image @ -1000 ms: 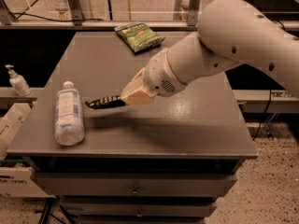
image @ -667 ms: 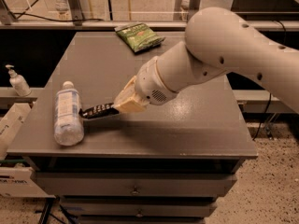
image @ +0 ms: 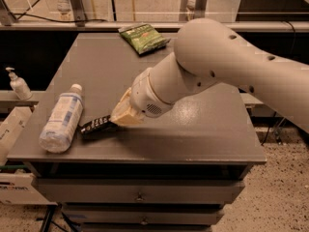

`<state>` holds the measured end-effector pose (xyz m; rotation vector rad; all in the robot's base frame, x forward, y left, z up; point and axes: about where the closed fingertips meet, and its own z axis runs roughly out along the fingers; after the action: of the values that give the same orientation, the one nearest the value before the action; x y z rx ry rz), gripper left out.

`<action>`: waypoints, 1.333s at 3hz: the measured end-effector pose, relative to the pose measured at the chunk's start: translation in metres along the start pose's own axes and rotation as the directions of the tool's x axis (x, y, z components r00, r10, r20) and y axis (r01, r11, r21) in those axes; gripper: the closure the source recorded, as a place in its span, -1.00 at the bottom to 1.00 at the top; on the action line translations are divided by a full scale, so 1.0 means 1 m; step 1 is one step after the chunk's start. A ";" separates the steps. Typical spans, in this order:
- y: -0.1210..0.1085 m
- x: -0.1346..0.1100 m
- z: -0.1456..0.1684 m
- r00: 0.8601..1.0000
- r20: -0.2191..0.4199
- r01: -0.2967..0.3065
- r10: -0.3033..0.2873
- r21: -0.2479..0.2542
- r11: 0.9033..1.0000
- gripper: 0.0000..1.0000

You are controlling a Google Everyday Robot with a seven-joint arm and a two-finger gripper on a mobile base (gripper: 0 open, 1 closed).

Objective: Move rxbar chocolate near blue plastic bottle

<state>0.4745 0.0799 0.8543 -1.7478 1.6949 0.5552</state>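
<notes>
The rxbar chocolate [image: 96,125], a small flat black wrapper with white lettering, sticks out to the left of my gripper [image: 116,121]. The gripper is opening at the bar's right end, low over the front left of the grey table [image: 193,144]. The blue plastic bottle [image: 62,119], clear with a white cap and a pale blue label, lies on its side just left of the bar, with a small gap between them. My large white arm reaches in from the right.
A green snack bag [image: 143,36] lies at the table's far edge. A small white pump dispenser [image: 18,84] stands on a shelf left of the table. A white box [image: 12,129] sits by the front left corner. Drawers run below the tabletop.
My gripper has carried the rxbar chocolate left and toward the front edge, lowering it closer to the bottle. The bottle's near end has shifted left, and the green bag has not moved.
</notes>
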 end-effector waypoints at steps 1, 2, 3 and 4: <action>0.002 0.000 0.003 1.000 -0.010 0.008 -0.008 -0.002 1.000 -0.28; 0.002 0.003 0.005 1.000 -0.014 0.006 -0.006 -0.007 1.000 -0.76; -0.002 0.009 0.000 1.000 -0.024 -0.009 0.009 -0.012 1.000 -1.00; -0.022 0.031 -0.019 0.998 -0.043 -0.047 0.047 0.000 0.999 -1.00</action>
<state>0.4960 0.0436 0.8497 -1.7360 1.7696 0.5425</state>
